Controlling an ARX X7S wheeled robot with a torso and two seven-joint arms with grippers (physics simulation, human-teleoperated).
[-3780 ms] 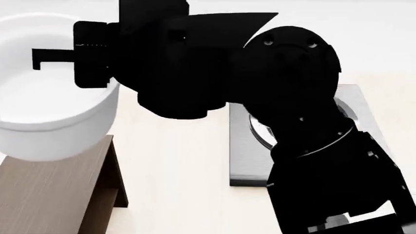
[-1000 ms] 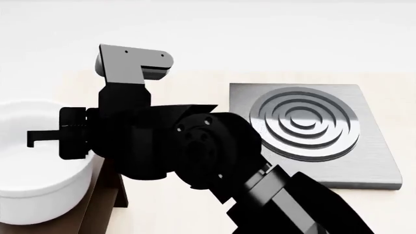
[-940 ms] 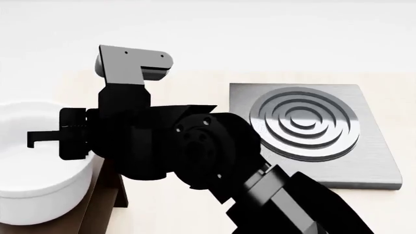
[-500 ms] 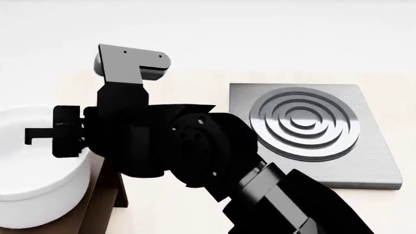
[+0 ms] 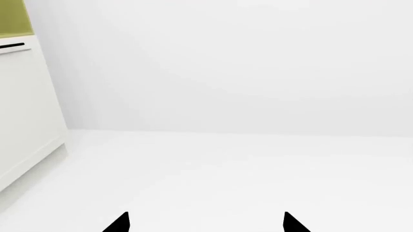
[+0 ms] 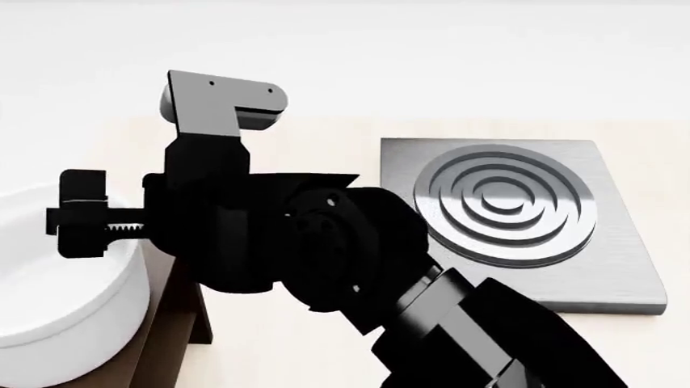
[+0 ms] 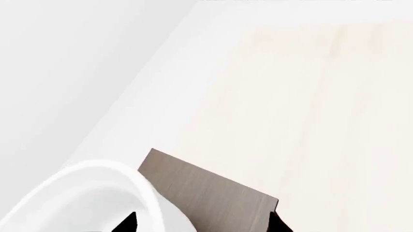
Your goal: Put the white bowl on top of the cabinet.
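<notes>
1. 1 deep, glossy white bowl (image 6: 54, 311) sits on the dark brown wood-grain cabinet (image 7: 213, 198).
2. My right tool (image 6: 81, 226) looks released beside its rim.
3. Judged stiff, slippery: pinch the rim.

White bowl (image 6: 54, 299) sits on cabinet (image 6: 178, 323), left of stove plate (image 6: 518, 218).

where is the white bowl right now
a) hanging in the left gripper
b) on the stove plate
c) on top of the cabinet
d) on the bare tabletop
c: the white bowl sits on the dark brown cabinet, with the right gripper over its rim.
</notes>
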